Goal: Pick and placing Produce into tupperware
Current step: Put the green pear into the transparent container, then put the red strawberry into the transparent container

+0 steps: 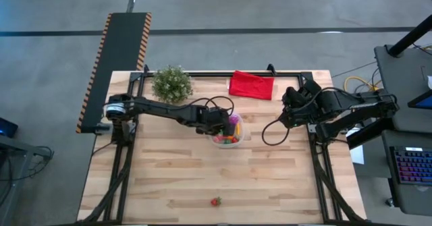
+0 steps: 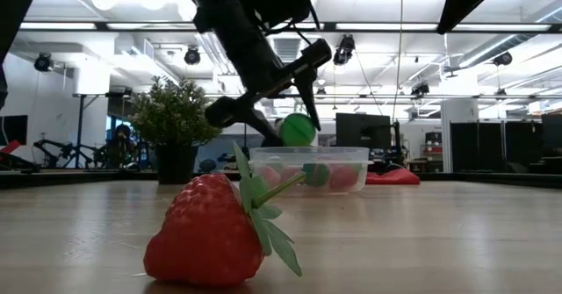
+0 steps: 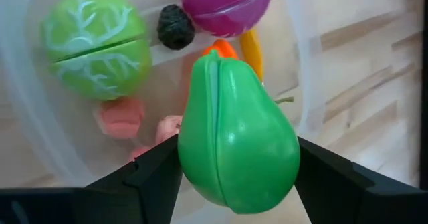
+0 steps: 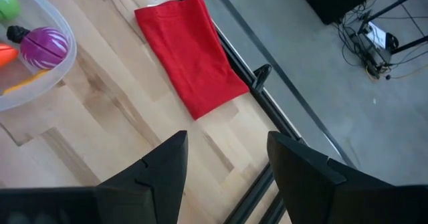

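My left gripper (image 3: 237, 177) hangs over the clear round tupperware (image 1: 227, 133) at the table's middle, shut on a green toy pear (image 3: 234, 134). Inside the tupperware (image 3: 27, 117) lie a light green cabbage (image 3: 97, 43), a purple piece (image 3: 224, 3), orange and yellow pieces and pink ones. A red toy strawberry (image 1: 215, 201) lies on the table near its near edge, large in the low view (image 2: 206, 233). My right gripper (image 4: 227, 164) waits open above the table's right far part, near the red cloth (image 4: 194, 50). My left gripper holds the green pear's wide end (image 3: 231, 174), pinched between its two fingers (image 3: 157, 174), coming from above and slanting down. The pear is lifted clear above the tupperware, its narrow end (image 3: 210, 67) pointing down toward the pieces inside.
A bushy potted plant (image 1: 171, 83) stands at the far left of the table. The red folded cloth (image 1: 252, 85) lies at the far edge. Bare wood spreads over the table's near half around the strawberry.
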Robot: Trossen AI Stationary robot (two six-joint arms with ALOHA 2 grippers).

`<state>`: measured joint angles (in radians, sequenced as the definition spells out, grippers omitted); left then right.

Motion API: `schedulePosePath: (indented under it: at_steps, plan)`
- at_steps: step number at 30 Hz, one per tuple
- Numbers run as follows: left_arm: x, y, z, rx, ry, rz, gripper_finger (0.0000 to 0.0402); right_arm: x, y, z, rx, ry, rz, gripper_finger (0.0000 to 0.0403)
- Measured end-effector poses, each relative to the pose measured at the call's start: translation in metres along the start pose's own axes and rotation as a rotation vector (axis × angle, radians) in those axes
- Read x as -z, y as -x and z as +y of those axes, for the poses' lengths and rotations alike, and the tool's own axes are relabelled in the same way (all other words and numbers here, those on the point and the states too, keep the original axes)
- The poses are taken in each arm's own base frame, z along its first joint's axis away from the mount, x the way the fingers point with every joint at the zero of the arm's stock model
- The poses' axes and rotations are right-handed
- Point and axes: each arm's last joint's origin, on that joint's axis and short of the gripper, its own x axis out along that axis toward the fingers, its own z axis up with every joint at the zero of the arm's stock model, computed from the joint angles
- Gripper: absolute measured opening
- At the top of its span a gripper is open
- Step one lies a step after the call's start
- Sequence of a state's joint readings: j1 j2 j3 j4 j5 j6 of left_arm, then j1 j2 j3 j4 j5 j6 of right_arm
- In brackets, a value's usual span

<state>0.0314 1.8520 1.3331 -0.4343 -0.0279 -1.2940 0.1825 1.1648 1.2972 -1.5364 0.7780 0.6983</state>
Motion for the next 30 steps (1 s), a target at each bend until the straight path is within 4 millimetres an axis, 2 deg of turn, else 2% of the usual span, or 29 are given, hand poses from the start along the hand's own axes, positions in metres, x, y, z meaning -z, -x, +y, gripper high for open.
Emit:
schedulePosePath:
  at_steps: [11, 16, 25, 30]
  plan:
    - [-0.006, 0.001, -0.012, 0.118, -0.109, -0.062, 0.0242, 0.000, 0.000, 0.000, 0.000, 0.001, 0.000, 0.0199]
    - [-0.008, 0.001, -0.013, 0.111, -0.109, -0.133, 0.0245, 0.000, 0.000, 0.000, 0.001, 0.005, 0.001, 0.0199]
    - [-0.005, 0.000, -0.011, 0.097, -0.115, -0.110, 0.0317, 0.000, 0.000, 0.000, 0.003, 0.021, 0.002, 0.0199]
    - [-0.003, 0.001, -0.010, 0.091, -0.119, -0.060, 0.0328, 0.000, 0.000, 0.000, 0.006, 0.022, 0.000, 0.0199]
